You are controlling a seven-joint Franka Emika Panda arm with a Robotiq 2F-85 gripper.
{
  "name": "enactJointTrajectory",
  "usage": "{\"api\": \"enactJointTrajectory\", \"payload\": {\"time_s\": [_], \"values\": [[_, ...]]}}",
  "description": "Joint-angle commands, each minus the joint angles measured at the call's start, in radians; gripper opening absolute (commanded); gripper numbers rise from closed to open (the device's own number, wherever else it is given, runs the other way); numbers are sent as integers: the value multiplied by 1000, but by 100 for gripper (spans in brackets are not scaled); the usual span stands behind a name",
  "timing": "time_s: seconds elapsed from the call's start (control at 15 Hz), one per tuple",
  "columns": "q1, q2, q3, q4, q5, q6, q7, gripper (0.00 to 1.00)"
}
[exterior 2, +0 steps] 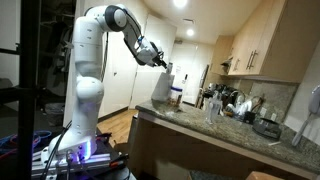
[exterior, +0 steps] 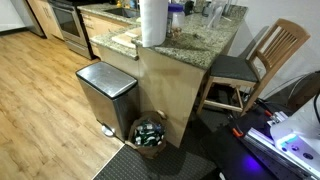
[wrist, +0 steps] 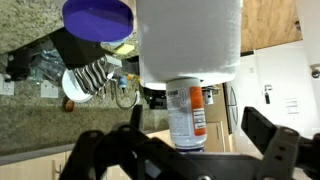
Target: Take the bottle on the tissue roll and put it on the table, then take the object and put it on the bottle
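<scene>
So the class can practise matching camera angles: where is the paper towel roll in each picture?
In an exterior view: paper towel roll at top centre, on the counter, its top cut off.
In an exterior view: small, mid-frame, below the robot's hand.
Wrist view: fills the top centre, bottle touching its end.
Shared landmark: the speckled counter.

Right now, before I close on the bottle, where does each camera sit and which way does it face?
Exterior view: high up, looking down on the counter end, tissue roll and pedal bin; only the robot's base shows.
Exterior view: beside the robot, looking along the counter toward cabinets; whole arm and gripper show.
Wrist view: upside down, facing the bottle on the roll, open fingers either side.
Shared: the tissue roll is in all three.
</scene>
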Motion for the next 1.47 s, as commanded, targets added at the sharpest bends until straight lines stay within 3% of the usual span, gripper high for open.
{"api": "enactJointTrajectory", "payload": {"time_s": [0.0, 0.07, 0.27, 0.47, 0.67, 0.93, 1.0, 1.4], "values": [[-85, 65, 32, 96, -278, 68, 74, 100], [-37, 28, 6, 34, -164, 32, 40, 100], [-63, 47, 8, 73, -245, 52, 66, 100], [-48, 80, 11, 65, -188, 87, 68, 100], [-55, 147, 17, 129, -287, 136, 148, 100], [-43, 239, 11, 270, -534, 135, 316, 100], [-49, 172, 12, 185, -443, 112, 261, 100], [-47, 239, 7, 263, -531, 130, 331, 100]]}}
